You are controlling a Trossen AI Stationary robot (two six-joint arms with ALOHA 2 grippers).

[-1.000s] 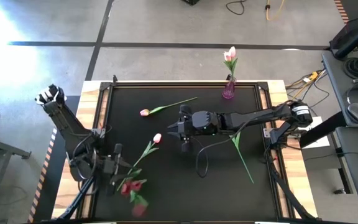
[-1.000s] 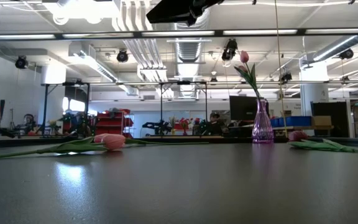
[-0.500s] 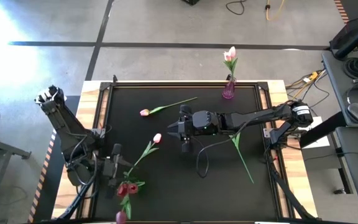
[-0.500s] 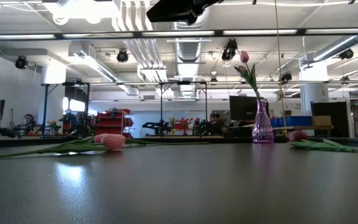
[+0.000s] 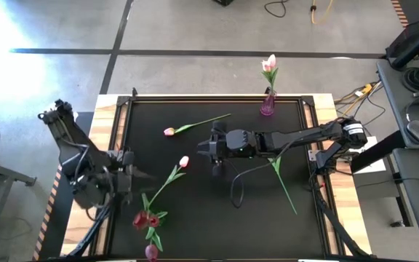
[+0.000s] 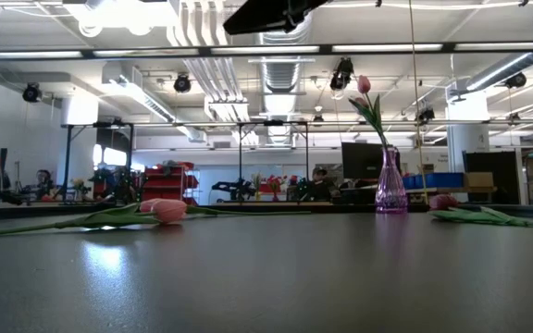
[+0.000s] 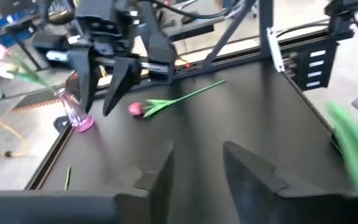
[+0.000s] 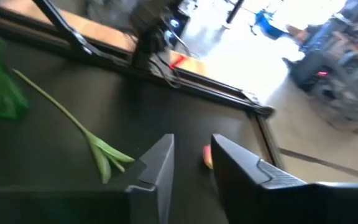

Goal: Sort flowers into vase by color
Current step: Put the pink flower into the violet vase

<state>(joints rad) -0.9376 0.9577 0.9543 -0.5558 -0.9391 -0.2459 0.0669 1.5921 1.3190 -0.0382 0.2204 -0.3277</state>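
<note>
the table (image 5: 195, 218) carries a black mat with tulips scattered over it. a purple glass vase (image 5: 268, 105) stands at the far edge of the mat, right of centre, with two pale pink tulips (image 5: 270, 64) upright in it; the low view shows the same vase (image 6: 390, 190) and a bloom against the room behind.

the left gripper (image 5: 138, 175) sits over the left side of the mat, near the left edge. in its wrist view its two dark fingers (image 7: 157, 171) stand apart with bare mat between them, pinching nothing. just beside it a pale pink tulip on a long stem (image 5: 169, 175) lies diagonally, its head toward the middle. nearer the front edge a cluster of dark magenta tulips (image 5: 148, 222) lies on the mat, with one magenta head (image 5: 151, 252) at the very front.

the right gripper (image 5: 208, 151) reaches to the centre of the mat, with the right arm stretched across from the right side. its fingers (image 8: 160, 165) are parted with a narrow gap and nothing held; a pink bloom shows just past them.

another pink tulip (image 5: 195, 125) lies toward the far side, left of the vase. a green stem with leaves (image 5: 282, 178) lies loose on the right half of the mat.
</note>
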